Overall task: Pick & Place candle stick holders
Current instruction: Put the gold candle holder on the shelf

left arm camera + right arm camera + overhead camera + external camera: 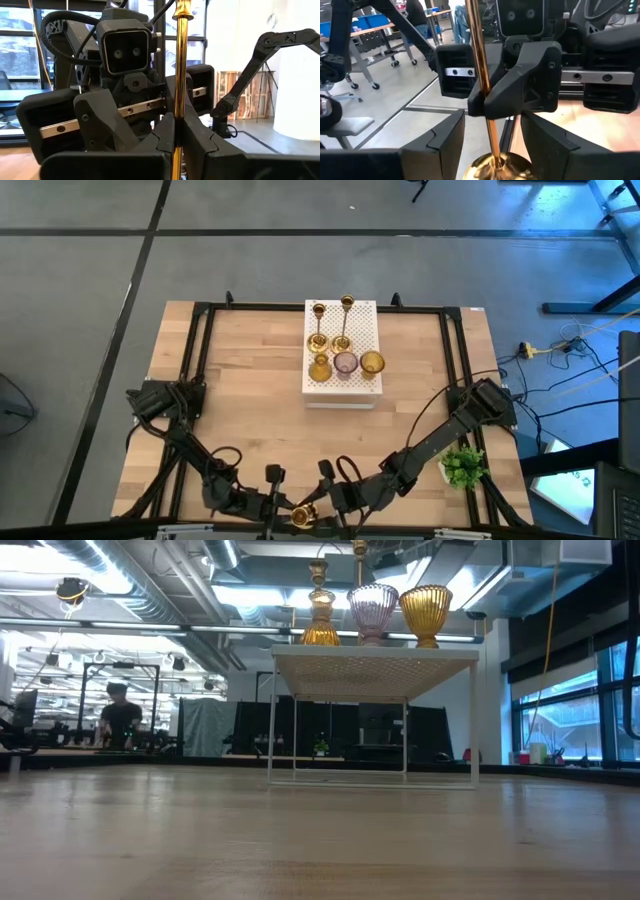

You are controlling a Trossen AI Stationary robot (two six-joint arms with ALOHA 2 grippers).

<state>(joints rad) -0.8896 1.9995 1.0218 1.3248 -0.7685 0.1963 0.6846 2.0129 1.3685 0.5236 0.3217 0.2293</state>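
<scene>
A slim brass candlestick (pixel 303 515) stands upright at the table's near edge, between my two grippers. My left gripper (pixel 290 510) is shut on its stem (pixel 181 75). My right gripper (pixel 492 135) faces it from the right, open, with a finger on either side of the lower stem, just above the round base (pixel 495 167), and touches nothing. Two more brass candlesticks (pixel 330 328), two amber goblets (pixel 372 363) and a pinkish goblet (pixel 345 364) stand on the white perforated box (pixel 340 390). Neither gripper shows in the low view. My left gripper pinches the candlestick's stem (pixel 479 75) between its two fingers (pixel 520 85), about midway up. The fingers come level from the table's left and lie across the stem. The candlestick stands upright in the hold; whether its base rests on the table I cannot tell.
The white box (pixel 375 665) stands on thin legs at the table's far middle, with the goblets (pixel 372 612) along its near edge. A small green plant (pixel 463 467) sits by the right arm at the table's right edge. A person (pixel 120 720) shows far off in the room.
</scene>
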